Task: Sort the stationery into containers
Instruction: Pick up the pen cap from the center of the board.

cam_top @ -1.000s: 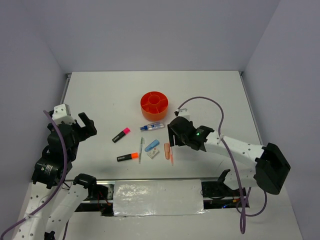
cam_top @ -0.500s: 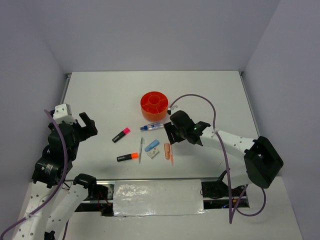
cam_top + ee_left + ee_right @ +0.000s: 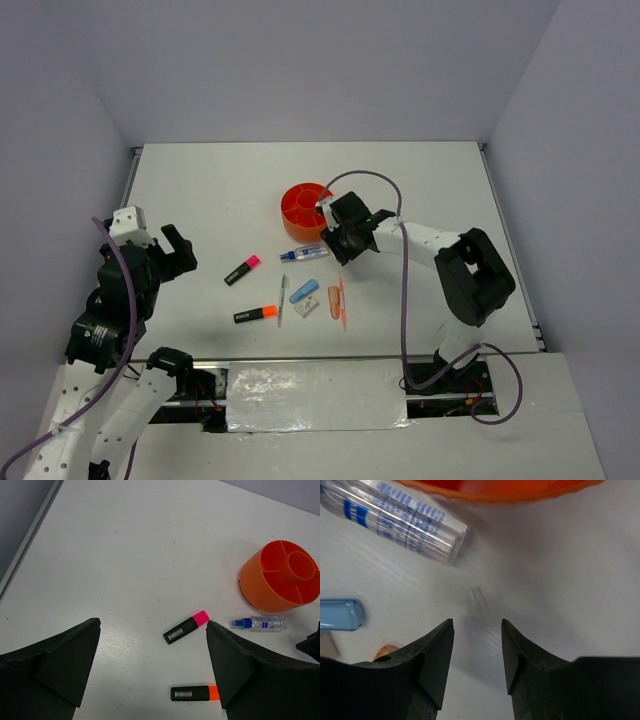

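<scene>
Top external view, from the left: the left gripper point(image 3: 178, 250) hangs wide open and empty, well apart from the stationery. Next come a pink-capped highlighter point(image 3: 242, 270) and an orange-capped highlighter point(image 3: 256, 314), then a thin pen point(image 3: 283, 297), a blue eraser point(image 3: 304, 291), a white eraser point(image 3: 306, 306) and a salmon eraser point(image 3: 334, 300) — all loose on the table point(image 3: 200, 190), none in the orange tub point(image 3: 292, 222). The blue-clear marker point(image 3: 305, 253) lies just on the near side of the tub, and the right gripper point(image 3: 333, 243) sits low by its clear end. The right wrist view shows the jaws parted with only bare table between them — nothing grasped. That marker looks light, stiff and smooth, so it would likely roll or slip; a hold across the middle of the barrel seems safest.
</scene>
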`<state>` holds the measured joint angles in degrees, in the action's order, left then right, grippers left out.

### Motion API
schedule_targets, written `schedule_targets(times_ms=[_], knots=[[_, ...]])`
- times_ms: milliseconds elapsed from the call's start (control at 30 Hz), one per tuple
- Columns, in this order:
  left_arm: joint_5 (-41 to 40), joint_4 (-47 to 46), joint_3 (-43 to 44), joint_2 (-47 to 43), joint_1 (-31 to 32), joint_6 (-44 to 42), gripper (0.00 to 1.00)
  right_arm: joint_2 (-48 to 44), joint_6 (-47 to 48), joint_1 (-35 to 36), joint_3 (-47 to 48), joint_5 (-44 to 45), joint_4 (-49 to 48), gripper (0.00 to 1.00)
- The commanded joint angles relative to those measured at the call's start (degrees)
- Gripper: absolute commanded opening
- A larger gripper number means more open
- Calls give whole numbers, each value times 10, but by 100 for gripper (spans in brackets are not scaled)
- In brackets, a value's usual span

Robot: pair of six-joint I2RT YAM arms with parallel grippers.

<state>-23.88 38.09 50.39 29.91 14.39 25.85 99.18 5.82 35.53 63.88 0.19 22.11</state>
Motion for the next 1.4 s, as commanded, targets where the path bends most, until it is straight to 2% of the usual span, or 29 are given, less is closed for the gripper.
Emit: schedule_targets(times_ms=[0,700,900,1033,1367], knots=[[11,-28,6,4,-1,-4,99,26,30,6,34,10,31,50],[22,-30,5,9,0,-6,99,100,57,9,68,-21,26,45],[24,-31,4,9,0,-7,99,112,53,10,77,-22,57,40],[24,-30,4,9,0,-7,99,131,45,10,87,-13,100,40],[28,-32,5,9,0,-8,99,144,48,9,97,-5,137,41]])
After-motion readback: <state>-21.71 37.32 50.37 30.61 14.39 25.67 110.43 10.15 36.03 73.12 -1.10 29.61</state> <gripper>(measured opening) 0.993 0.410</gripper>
